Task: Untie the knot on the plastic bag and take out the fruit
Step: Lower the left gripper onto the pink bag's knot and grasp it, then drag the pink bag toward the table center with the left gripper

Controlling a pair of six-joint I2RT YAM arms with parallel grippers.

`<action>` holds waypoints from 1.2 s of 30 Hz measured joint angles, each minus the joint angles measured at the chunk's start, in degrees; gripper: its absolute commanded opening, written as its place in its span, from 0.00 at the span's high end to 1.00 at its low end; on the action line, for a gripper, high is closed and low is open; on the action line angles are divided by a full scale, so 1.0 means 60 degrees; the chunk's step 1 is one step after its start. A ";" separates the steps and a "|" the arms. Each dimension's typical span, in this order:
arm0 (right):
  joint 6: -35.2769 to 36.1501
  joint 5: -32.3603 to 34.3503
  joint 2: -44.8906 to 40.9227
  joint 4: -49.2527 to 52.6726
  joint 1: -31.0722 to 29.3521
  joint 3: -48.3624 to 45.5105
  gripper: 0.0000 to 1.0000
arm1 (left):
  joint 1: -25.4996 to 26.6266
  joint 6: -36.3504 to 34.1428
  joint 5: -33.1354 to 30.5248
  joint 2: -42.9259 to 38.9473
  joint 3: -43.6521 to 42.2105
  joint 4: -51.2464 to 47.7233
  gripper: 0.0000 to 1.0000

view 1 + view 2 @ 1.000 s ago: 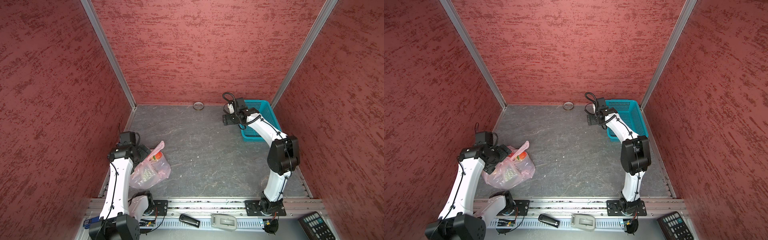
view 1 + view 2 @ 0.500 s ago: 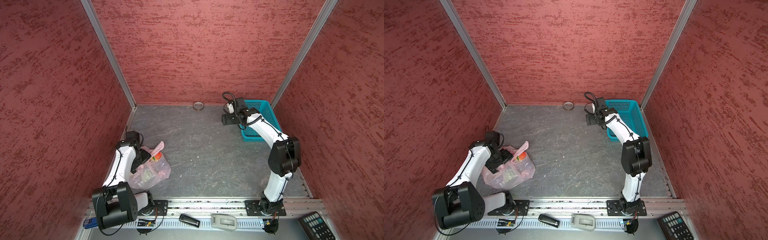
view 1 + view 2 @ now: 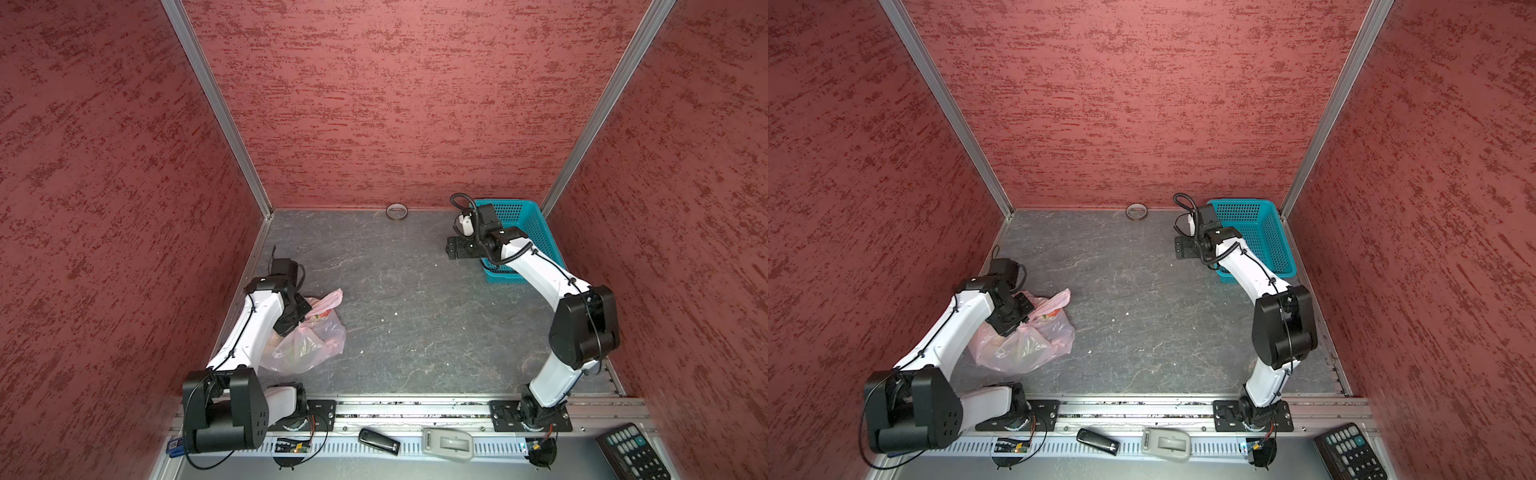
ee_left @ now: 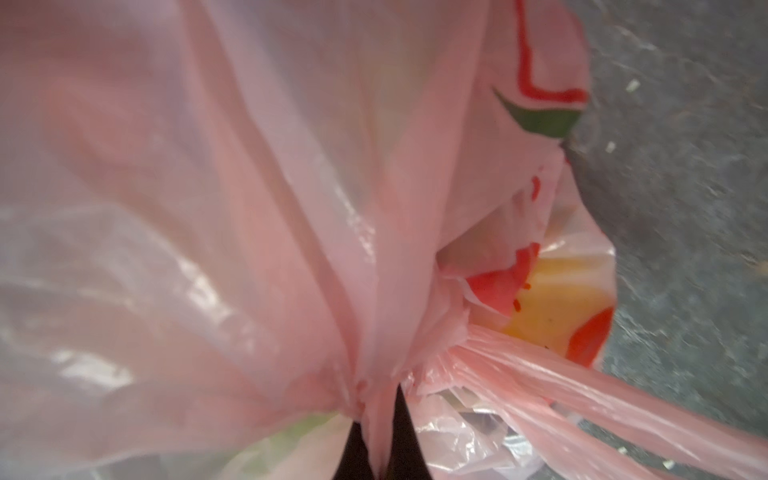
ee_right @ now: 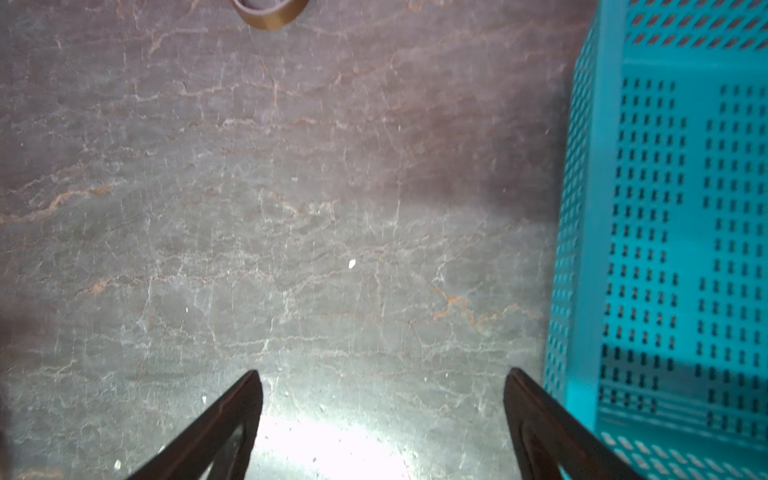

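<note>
Now the left arm's fingers (image 4: 401, 432) are clenched on a gathered fold of the plastic bag (image 3: 307, 349), pinching it just beside the knot (image 4: 440, 340), as the left wrist view shows. The bag lies on the desk (image 3: 415, 316) near its front left corner. The fruit (image 3: 302, 348) shows only as dim green and pale shapes through the plastic. The right arm's fingers (image 5: 224, 424) stand spread and empty over bare desk beside the teal basket (image 3: 540, 232), well apart from the bag.

The step looks like picking up the bag by its tied top to move it. To do it well, the left arm should probably hold that fold firm and lift only gently, since thin film tears and a hard pull would tighten the knot. The right arm would then need to cross over and draw the loose handle strip (image 4: 582, 399) back through the bunch, not away from it.

A second ago the left fingers were wide apart at the bag's left edge, and half a second ago they were closing over its top. The bag and the right arm have shifted slightly.
</note>
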State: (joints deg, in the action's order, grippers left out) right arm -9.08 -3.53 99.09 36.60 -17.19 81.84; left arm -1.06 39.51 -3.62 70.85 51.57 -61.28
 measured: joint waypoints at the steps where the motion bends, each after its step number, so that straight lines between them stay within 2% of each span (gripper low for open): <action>1: -0.0058 -0.0051 -0.0055 -0.0044 -0.0011 -0.0157 0.08 | 0.0415 0.0138 0.0033 0.0066 0.0142 0.0087 1.00; 7: -0.0346 -0.0291 -0.0342 -0.0233 -0.0087 -0.0958 0.07 | 0.2229 0.1038 0.0372 0.0834 0.0987 0.0816 1.00; 15: -0.0528 -0.0379 -0.0965 -0.0375 -0.0157 -0.1494 0.06 | 0.3730 0.2320 0.0849 0.2441 0.2546 0.1974 1.00; 25: -0.0667 -0.0372 -0.1297 -0.0459 -0.0186 -0.1814 0.06 | 0.4648 0.3384 0.1362 0.4594 0.4805 0.3796 1.00; 36: -0.0841 -0.0368 -0.1679 -0.0477 -0.0397 -0.1989 0.05 | 0.5501 0.4022 0.1410 0.5213 0.5635 0.4987 1.00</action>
State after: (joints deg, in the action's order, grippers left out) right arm -14.13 -5.74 89.01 33.74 -19.57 69.91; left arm 31.94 63.64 4.84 102.13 85.38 -31.35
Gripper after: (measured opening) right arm 0.949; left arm 0.053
